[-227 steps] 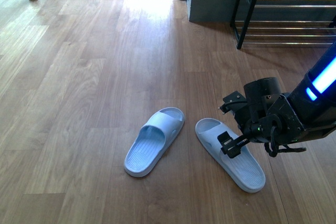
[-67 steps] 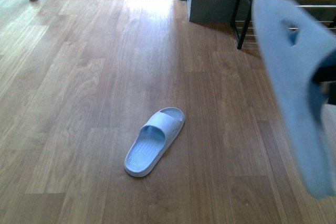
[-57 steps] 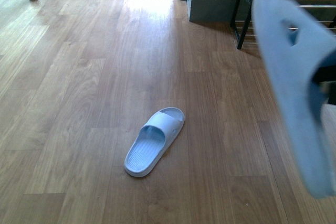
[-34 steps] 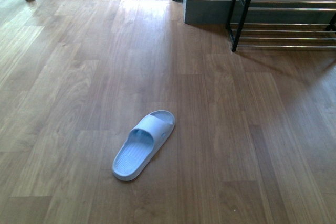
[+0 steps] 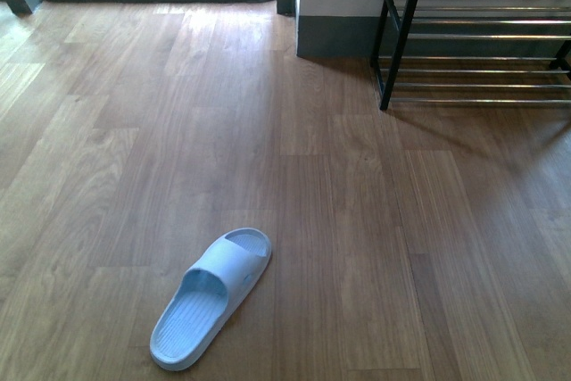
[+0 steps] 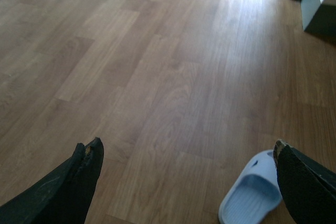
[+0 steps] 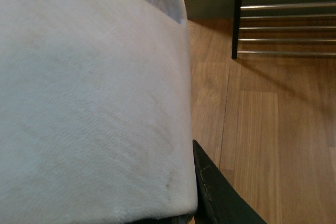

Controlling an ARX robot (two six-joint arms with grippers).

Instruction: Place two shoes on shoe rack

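The rack (image 5: 473, 51) stands upper right in the front view, cut off at the edge. Your right jaws pinch one sandal (image 7: 89, 103), which hides one finger. The other sandal (image 5: 212, 308) lies lower left on the floor (image 5: 357, 220). Your left jaws gape wide, empty.

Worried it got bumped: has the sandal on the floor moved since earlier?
No. The sandal appears lower-left in the front view, but the shoe rack shifted likewise: the camera moved.

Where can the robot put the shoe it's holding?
The rack bars in view are bare, room for the held sandal. The floor between rack and the lying sandal is open too. Nowhere is crowded; only that sandal takes floor, near the open left gripper.
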